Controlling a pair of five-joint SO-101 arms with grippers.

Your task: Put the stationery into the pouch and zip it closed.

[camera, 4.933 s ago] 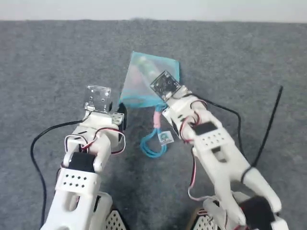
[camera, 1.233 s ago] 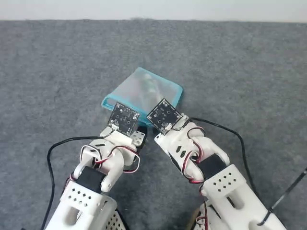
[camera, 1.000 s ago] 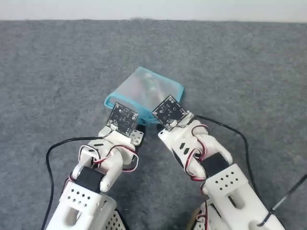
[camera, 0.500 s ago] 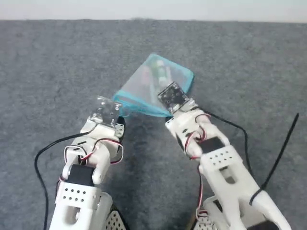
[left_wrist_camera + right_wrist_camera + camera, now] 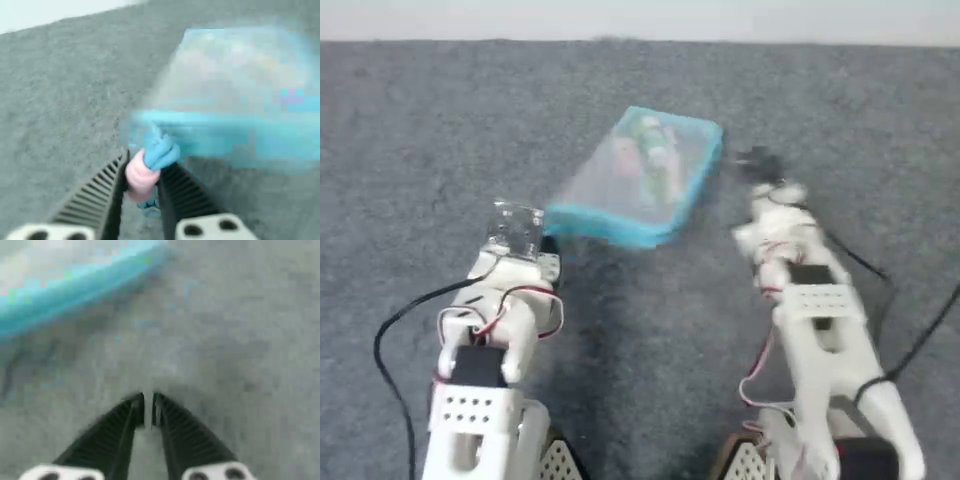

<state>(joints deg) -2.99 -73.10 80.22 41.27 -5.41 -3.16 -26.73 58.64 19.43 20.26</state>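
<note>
The clear pouch (image 5: 640, 180) with teal trim lies on the grey carpet, stationery visible through its side. My left gripper (image 5: 142, 172) is shut on the pouch's pink and blue zip pull (image 5: 145, 167) at the near left corner of the pouch (image 5: 235, 100). In the high view that arm (image 5: 510, 260) sits just left of the pouch's near edge. My right gripper (image 5: 147, 410) is shut with nothing in it, hanging over bare carpet, with the pouch's teal edge (image 5: 75, 287) beyond it. In the high view it (image 5: 760, 165) is right of the pouch, apart from it.
Grey carpet (image 5: 440, 120) covers the table up to a pale wall at the back. Black cables (image 5: 395, 320) trail beside both arms near the front edge.
The right gripper has let go of the pouch and swung away to the right. The pouch has dropped flatter and shifted slightly left. The left arm drew back, still holding the zip pull.
</note>
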